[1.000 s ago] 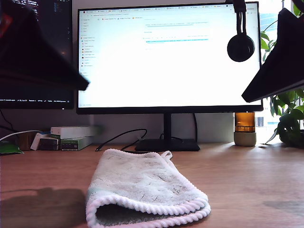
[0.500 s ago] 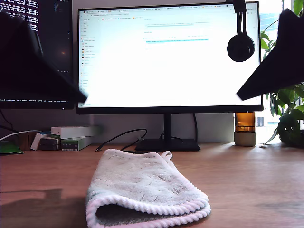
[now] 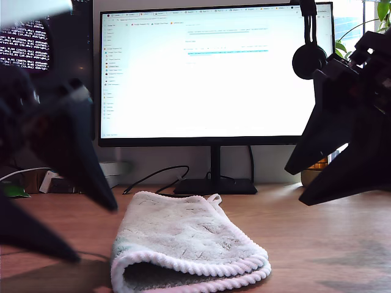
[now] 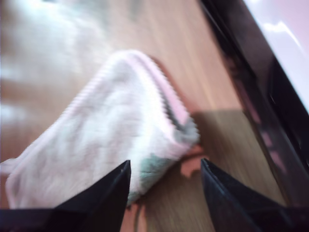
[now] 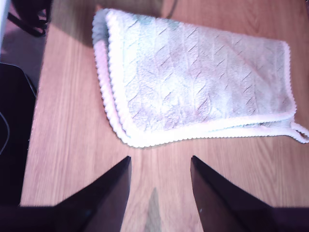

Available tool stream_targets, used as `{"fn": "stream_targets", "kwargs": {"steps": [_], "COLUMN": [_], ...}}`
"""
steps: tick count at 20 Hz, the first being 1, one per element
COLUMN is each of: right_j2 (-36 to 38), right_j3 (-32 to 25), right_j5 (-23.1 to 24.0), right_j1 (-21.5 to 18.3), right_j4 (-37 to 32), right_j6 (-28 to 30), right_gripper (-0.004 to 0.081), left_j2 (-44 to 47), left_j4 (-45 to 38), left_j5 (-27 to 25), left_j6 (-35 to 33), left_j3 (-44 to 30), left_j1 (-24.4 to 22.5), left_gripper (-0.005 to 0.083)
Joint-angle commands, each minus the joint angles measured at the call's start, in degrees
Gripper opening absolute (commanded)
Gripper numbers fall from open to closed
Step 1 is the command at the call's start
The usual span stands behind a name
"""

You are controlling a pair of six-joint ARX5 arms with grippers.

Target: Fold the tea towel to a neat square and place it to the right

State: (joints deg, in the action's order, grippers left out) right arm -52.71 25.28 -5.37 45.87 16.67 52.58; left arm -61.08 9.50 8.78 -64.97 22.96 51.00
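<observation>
The exterior view sits low on the desk facing the monitor (image 3: 217, 73); both wrist views (looking steeply down) share the tea towel (image 3: 186, 241).

monitor (image 3: 214, 73), headphones (image 3: 308, 58), plant (image 3: 345, 52), wooden desk (image 3: 317, 244)

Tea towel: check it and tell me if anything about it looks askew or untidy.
The tea towel lies folded over once on the wooden desk, but not neatly: the ribbed hem gapes open at the near end in the exterior view, and the layers' edges sit offset. Its corner loop sticks out. Both grippers are open and clear of it.
</observation>
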Motion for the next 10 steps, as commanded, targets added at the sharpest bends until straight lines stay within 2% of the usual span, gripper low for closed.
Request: {"fn": "stream_targets", "kwargs": {"steps": [1, 7, 10], "right_j2": [0.00, 0.00, 0.00], "right_j3": [0.33, 0.33, 0.33], "right_j5": [-0.02, 0.20, 0.24], "right_j1": [0.24, 0.20, 0.17], "right_j4": [-0.31, -0.35, -0.57], "right_j6": [-0.09, -1.62, -1.62], "right_gripper": [0.0353, 0.0353, 0.0353], "left_j2": [-2.95, -8.02, -8.41], "left_j4": [-0.66, -8.31, -8.44], "left_j5": [-0.04, -0.44, 1.49], "left_j6": [-3.80, -5.99, -6.01], "left_j3": [0.00, -0.02, -0.02], "left_j1": [0.17, 0.20, 0.35], "left_gripper": [0.0415, 0.0411, 0.0412]}}
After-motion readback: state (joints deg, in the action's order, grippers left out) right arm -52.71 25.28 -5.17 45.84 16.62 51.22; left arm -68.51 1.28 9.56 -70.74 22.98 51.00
